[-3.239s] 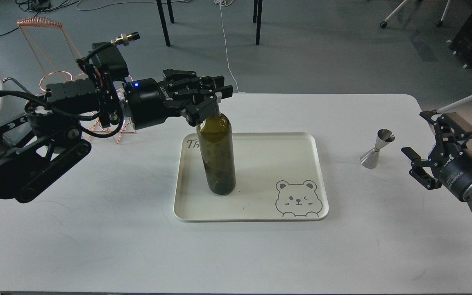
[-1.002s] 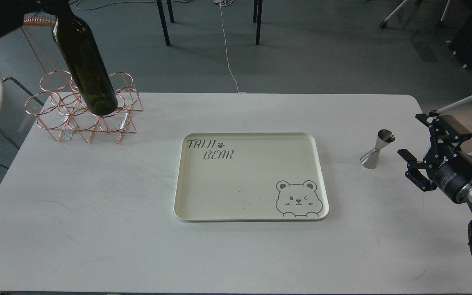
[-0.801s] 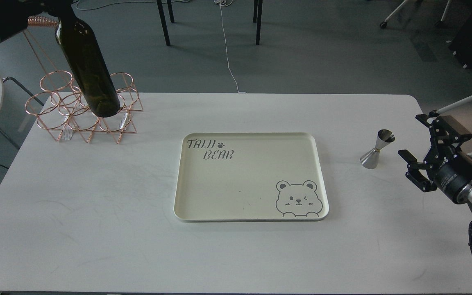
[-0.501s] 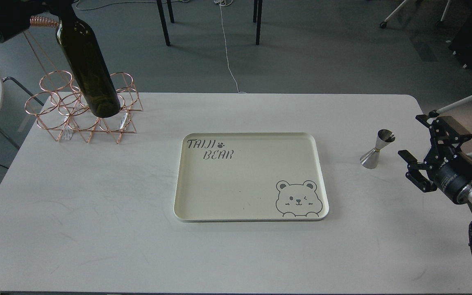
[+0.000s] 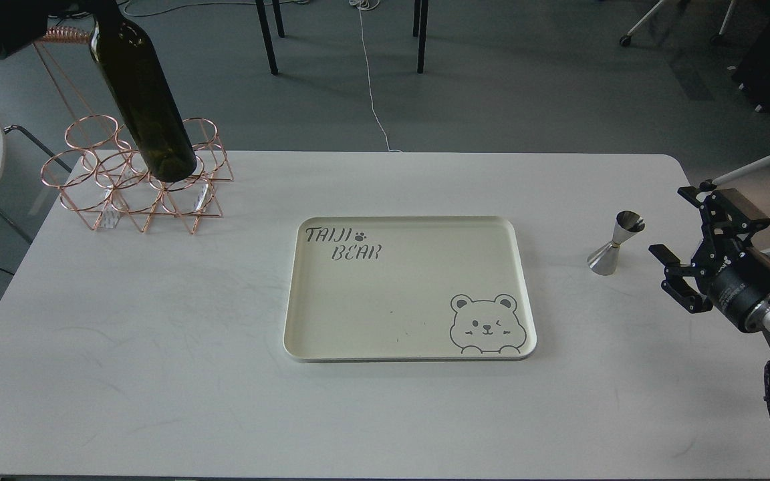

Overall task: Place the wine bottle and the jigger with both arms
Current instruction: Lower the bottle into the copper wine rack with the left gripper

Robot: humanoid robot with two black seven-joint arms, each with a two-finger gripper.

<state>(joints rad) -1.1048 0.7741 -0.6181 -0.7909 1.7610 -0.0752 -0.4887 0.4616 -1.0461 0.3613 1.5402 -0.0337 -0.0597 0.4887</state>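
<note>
Nearest, the tray [image 5: 331,334] lay bare, the right gripper [image 5: 692,250] sat spread wide just beside the jigger [image 5: 615,244], and far left the bottle [image 5: 144,100] hung tilted over the rack [image 5: 84,190], its holder only partly seen.

1. The wine bottle [image 5: 144,100] is seen as a tall, dark olive-green glass bottle without a label; it is tilted, its neck leaning toward the upper left and cut off at the top edge of the view; its base is placed over the rings of the copper wire rack [image 5: 138,184] at the far left of the white table [image 5: 158,347]; whether the base rests on the rack cannot be told.
2. The jigger [image 5: 615,244] is a small, shiny steel double cone; it stands upright on its wider cone, on the table well right of the cream tray [image 5: 522,280].
</note>
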